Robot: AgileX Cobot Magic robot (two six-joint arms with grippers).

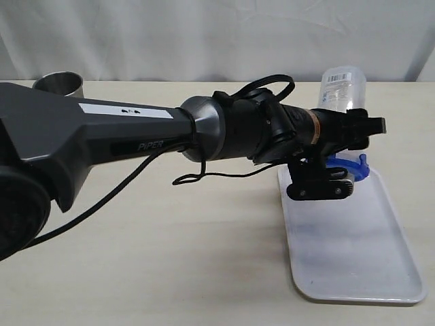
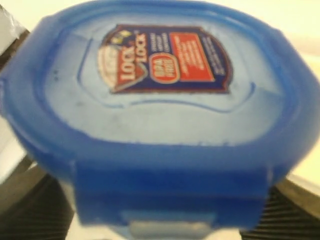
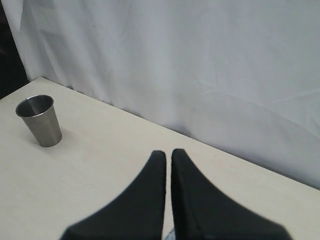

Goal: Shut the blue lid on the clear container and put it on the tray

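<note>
The blue lid (image 2: 160, 100) fills the left wrist view, sticker side up, with a ribbed dark pad (image 2: 30, 210) at each lower corner. My left gripper (image 2: 160, 205) is shut on the clear container's body. In the exterior view the left arm reaches across to the right, and that gripper (image 1: 336, 178) holds the container, with the lid (image 1: 348, 166) on it, above the far end of the white tray (image 1: 353, 272). The clear container (image 1: 343, 87) is tipped over, with its lid end down. My right gripper (image 3: 168, 156) is shut over bare table, and the exterior view does not show it.
A grey steel cup (image 1: 58, 83) stands at the back left of the beige table, also seen in the right wrist view as the cup (image 3: 39, 120). A white curtain (image 1: 204, 34) backs the table. The left arm's black cable (image 1: 204, 178) hangs below it.
</note>
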